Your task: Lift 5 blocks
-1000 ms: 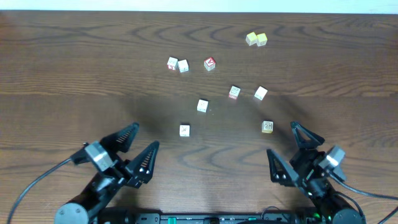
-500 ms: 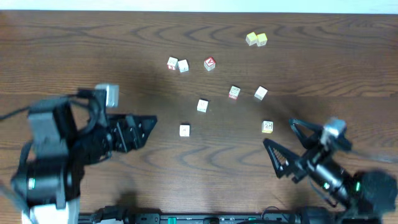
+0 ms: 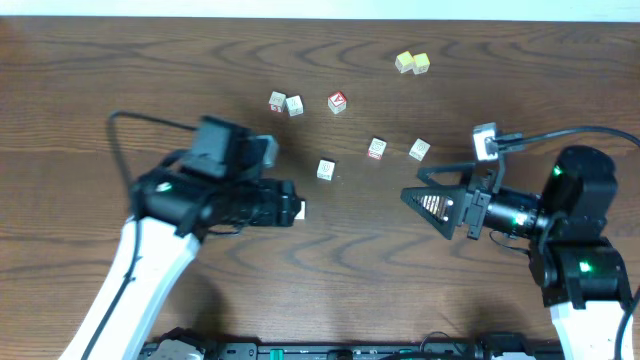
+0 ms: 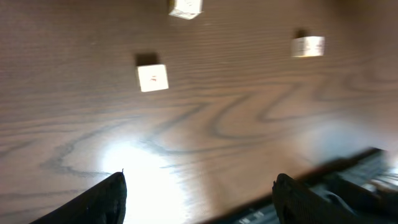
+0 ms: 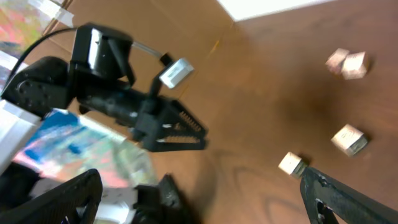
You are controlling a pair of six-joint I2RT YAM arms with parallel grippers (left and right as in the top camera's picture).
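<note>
six cream blocks [image 3: 325, 170], two yellow cubes [image 3: 404, 62], one red cube [image 3: 337, 101] show overhead.

Wooden table [image 3: 100, 80] with scattered pale blocks [image 3: 325, 169], two yellow cubes [image 3: 412, 63], a red-faced cube [image 3: 337, 101], perhaps another half-hidden.

Black motor housings on white links for left arm [image 3: 140, 270] and right arm [image 3: 590, 320]. Black triangular fingers with ribbed inner faces on right end effector [image 3: 411, 184]; same black on left end effector [image 3: 292, 205]. Small grey camera blocks [image 3: 486, 140] at wrists. Thin black cables [image 3: 130, 118] looping off each arm. Tiny green lights [image 3: 585, 266] on housings.
</note>
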